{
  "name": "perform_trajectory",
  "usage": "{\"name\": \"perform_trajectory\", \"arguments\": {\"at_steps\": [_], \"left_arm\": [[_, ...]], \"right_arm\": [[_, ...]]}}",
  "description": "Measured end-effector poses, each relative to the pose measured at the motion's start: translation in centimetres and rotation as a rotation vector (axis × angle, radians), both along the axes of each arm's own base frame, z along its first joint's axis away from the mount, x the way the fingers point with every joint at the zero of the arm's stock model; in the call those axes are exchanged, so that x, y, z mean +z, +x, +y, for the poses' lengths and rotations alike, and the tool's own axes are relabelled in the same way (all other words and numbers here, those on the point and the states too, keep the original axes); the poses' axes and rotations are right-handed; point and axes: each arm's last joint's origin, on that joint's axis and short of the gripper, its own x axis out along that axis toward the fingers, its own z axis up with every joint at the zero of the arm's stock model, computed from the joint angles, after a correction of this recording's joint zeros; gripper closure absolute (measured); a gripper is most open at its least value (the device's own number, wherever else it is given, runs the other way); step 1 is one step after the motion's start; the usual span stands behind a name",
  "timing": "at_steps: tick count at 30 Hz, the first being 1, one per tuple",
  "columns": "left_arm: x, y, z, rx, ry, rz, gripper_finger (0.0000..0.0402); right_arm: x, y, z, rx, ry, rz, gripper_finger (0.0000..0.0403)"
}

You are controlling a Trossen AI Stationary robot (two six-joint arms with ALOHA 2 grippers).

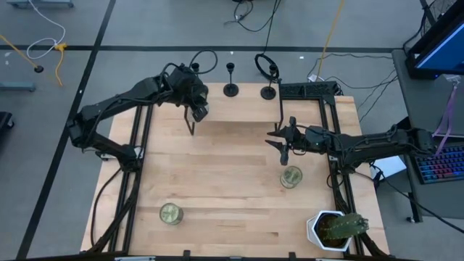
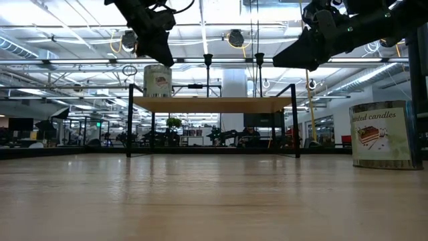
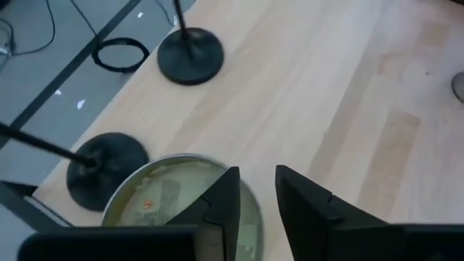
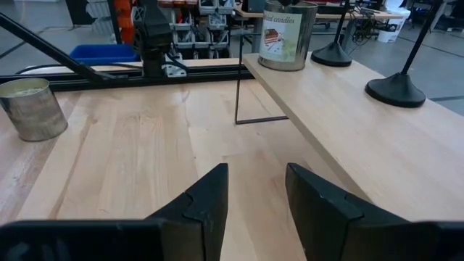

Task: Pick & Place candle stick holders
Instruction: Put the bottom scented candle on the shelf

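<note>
Wooden table [image 1: 225, 174] mostly bare; three black candle stick holders [image 1: 230, 88] at the far edge; left gripper [image 3: 255, 199] and right gripper [image 4: 255, 190] slightly parted, empty.

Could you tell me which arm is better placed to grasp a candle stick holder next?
Probably left: the left gripper hangs open over the shelf beside the candle stick holders; the right gripper sits farther off.
</note>
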Motion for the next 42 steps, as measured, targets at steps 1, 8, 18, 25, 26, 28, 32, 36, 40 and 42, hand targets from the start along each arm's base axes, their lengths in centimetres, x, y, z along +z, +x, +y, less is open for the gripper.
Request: {"name": "perform_trajectory", "arguments": {"at_steps": [1,8,18,25,26,28,32,36,40,42], "left_arm": [[0.1,0.1,-0.1,-0.005,0.002,-0.005,0.0303],[1.3,0.0,-2.9,-0.131,0.057,-0.02,0.0302],[0.5,-0.1,-10.7,-0.332,-0.087,0.143,0.0309],[-2.1,-0.7,-16.8,-0.45,-0.188,0.286,0.0309],[-2.5,-0.8,-17.6,-0.445,-0.214,0.303,0.0309],[-3.4,-1.2,-19.1,-0.423,-0.283,0.329,0.0309],[-5.9,-2.3,-22.0,-0.371,-0.38,0.424,0.0309],[-8.0,-3.9,-24.4,-0.302,-0.429,0.508,0.0309],[-10.0,-4.9,-26.4,-0.27,-0.507,0.526,0.0309],[-10.8,-5.4,-27.3,-0.278,-0.55,0.542,0.0309]], "right_arm": [[0.0,0.0,0.0,0.0,0.0,0.0,0.0273],[0.0,0.0,0.0,0.001,0.0,0.0,0.0273],[-0.1,0.0,0.0,0.002,0.001,0.006,0.0273],[-0.3,-0.1,0.0,0.005,-0.007,0.04,0.0271],[-0.4,-0.1,0.0,0.006,-0.016,0.05,0.0269],[-0.5,-0.1,0.0,0.01,-0.026,0.06,0.0261],[-0.5,-0.1,0.2,0.02,-0.041,0.065,0.0241],[-0.4,-0.1,0.4,0.034,-0.056,0.066,0.0226],[-0.4,-0.1,0.4,0.036,-0.053,0.065,0.022],[-0.4,-0.1,0.4,0.035,-0.052,0.065,0.0221]]}}
